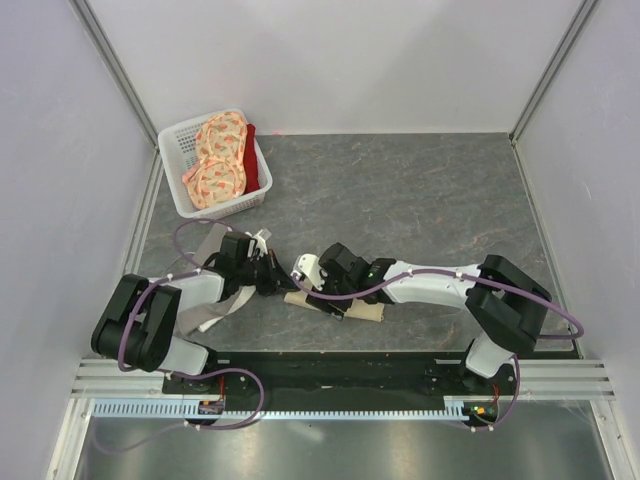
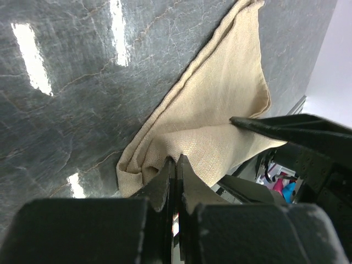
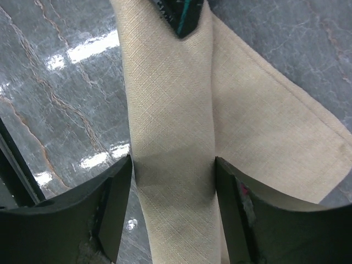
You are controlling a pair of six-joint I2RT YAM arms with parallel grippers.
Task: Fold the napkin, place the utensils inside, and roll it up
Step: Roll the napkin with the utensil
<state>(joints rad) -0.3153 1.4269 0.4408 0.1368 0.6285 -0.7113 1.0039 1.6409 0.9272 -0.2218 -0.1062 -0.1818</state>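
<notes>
Right tool [image 3: 173,206] open, fingers straddling rolled napkin [image 3: 170,126]; left tool [image 2: 176,168] closed beside napkin's end.

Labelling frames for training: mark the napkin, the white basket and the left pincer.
napkin [image 3: 170,137]: right wrist view, middle of the rolled part.
white basket [image 1: 183,196]: top view, left wall.
left pincer [image 2: 176,171]: left wrist view, tips shut on the napkin's edge.

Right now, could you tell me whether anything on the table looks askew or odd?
The napkin is rolled unevenly: one end is bunched and crumpled by the left gripper, while a flat corner sticks out sideways.
</notes>
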